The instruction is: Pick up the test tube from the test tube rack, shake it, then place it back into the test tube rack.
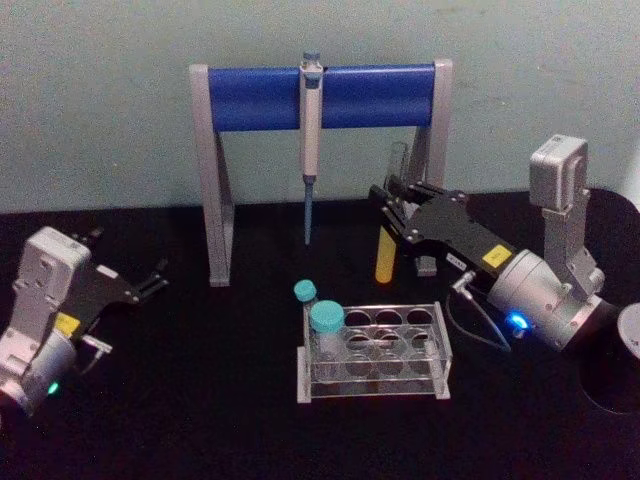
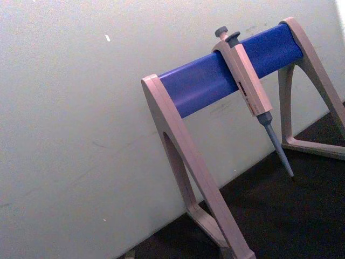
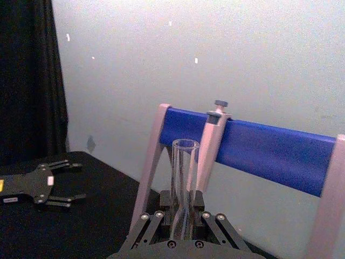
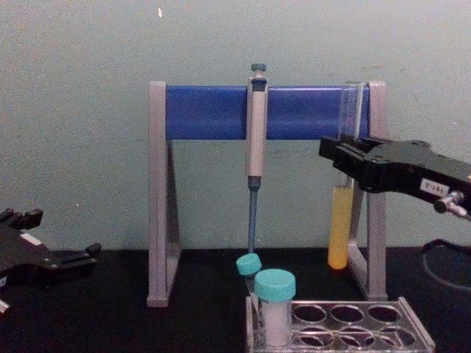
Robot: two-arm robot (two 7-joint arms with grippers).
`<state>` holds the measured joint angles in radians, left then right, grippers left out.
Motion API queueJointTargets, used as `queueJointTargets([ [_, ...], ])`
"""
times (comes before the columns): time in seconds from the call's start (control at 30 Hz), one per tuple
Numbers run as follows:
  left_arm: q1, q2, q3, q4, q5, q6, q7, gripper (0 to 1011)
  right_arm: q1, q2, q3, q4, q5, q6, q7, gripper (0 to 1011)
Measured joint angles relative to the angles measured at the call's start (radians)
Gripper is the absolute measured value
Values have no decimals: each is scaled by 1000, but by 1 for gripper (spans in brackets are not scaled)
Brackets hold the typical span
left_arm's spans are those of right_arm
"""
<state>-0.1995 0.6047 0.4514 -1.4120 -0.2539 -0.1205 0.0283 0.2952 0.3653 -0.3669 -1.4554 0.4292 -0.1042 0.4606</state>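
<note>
The test tube [image 1: 386, 255] is a tall clear glass tube with yellow-orange liquid in its lower part. It hangs upright in the air, behind and above the right end of the test tube rack [image 1: 441, 345]. My right gripper [image 1: 393, 215] is shut on its middle. From the side, the test tube [image 4: 340, 228] hangs well above the clear rack [image 4: 421, 337], held by the right gripper [image 4: 337, 156]. In the right wrist view the tube's open top [image 3: 184, 162] rises between the fingers. My left gripper [image 1: 150, 280] rests open at the table's left.
Two teal-capped vials [image 1: 327, 320] stand in the rack's left end. A grey-and-blue pipette stand [image 1: 260, 97] with a hanging pipette [image 1: 310, 130] stands at the back, close behind the tube. A dark round part of my right arm shows at the far right.
</note>
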Motion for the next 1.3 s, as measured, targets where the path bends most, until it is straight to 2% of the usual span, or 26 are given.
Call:
queueJointTargets([
  [0.37, 0, 0, 0, 0, 0, 0, 0, 1010, -10, 2, 17, -9, -1, 2, -5, 232],
  [0.97, 0, 0, 0, 0, 0, 0, 0, 1010, -15, -1, 19, -16, -5, 3, -4, 232],
  [1.3, 0, 0, 0, 0, 0, 0, 0, 1010, -40, 15, 20, -56, 13, 3, 21, 232],
])
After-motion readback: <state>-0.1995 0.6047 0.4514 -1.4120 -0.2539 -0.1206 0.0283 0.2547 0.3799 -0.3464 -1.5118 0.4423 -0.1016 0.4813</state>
